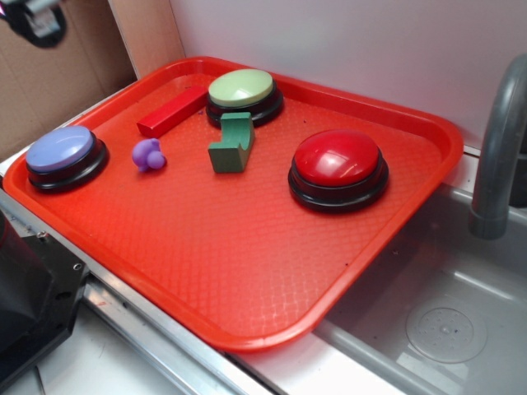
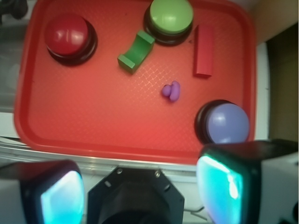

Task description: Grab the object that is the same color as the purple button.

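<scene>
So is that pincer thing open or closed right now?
Open. In the wrist view the pincer has its two pads wide apart, nothing between them, high above the red plastic tray.

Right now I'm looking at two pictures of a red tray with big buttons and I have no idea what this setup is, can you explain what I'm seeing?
This is a robot arm working over a red tray beside a sink. One picture comes from a camera standing off to the side; only a bit of the arm shows in its top left corner. The other comes from a camera on the arm's wrist, looking straight down. The two blurry pads with a blue-green glow at its bottom edge are the fingers of the gripper. They stand wide apart and hold nothing.

On the tray lie three big push buttons: a purple button, a green button and a red button. Between them lie a red bar, a green block and a small purple piece, the thing the arm is meant to grab.
</scene>
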Controlling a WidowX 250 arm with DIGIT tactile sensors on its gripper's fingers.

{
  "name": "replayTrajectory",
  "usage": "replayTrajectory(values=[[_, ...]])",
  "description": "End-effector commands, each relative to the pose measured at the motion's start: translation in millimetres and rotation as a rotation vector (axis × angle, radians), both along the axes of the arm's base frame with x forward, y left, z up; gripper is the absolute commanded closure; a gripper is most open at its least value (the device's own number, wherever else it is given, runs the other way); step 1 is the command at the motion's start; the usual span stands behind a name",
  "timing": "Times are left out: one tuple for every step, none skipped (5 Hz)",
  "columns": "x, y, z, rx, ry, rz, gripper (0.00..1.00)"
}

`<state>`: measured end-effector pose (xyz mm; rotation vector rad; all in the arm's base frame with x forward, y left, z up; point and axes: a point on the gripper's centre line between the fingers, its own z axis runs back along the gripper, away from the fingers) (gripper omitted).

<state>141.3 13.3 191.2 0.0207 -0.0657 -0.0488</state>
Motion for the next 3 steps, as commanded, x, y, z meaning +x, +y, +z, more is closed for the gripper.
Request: replayTrajectory(values=[[32.8,37.7,-52.5,0.009,-0.069,0.002,0.00],[47.7,40.9,-79.0,0.062,-0.068,0.025,0.00],[57.0,41.4,-103.8,0.077,-0.070,0.032,0.00]])
